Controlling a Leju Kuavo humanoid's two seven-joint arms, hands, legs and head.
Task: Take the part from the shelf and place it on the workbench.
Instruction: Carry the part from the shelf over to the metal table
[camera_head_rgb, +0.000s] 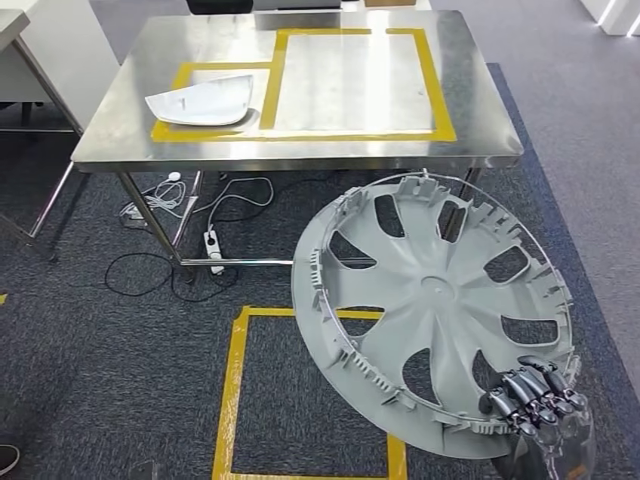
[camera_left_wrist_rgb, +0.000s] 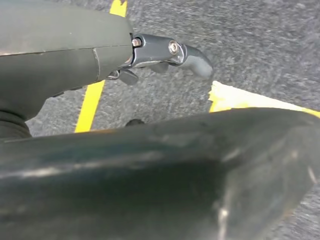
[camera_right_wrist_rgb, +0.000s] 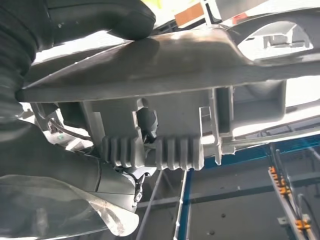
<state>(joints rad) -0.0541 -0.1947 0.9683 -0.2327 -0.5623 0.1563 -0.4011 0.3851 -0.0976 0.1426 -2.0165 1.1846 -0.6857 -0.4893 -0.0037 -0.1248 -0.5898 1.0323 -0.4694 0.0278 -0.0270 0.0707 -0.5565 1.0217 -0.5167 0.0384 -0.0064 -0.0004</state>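
Note:
The part is a large grey wheel cover, inner ribbed side up and tilted, held in the air over the carpet in front of the steel workbench. My right hand grips its near right rim, dark fingers curled over the edge. Seen from the right wrist, the thumb presses one face of the wheel cover and the rest of my right hand lies against the other. My left hand hangs above the carpet with a finger stretched out, holding nothing.
The workbench top carries yellow tape outlines; a white curved panel lies in the left one. Cables and a power strip lie under the bench. A yellow tape square marks the carpet. Another table stands at far left.

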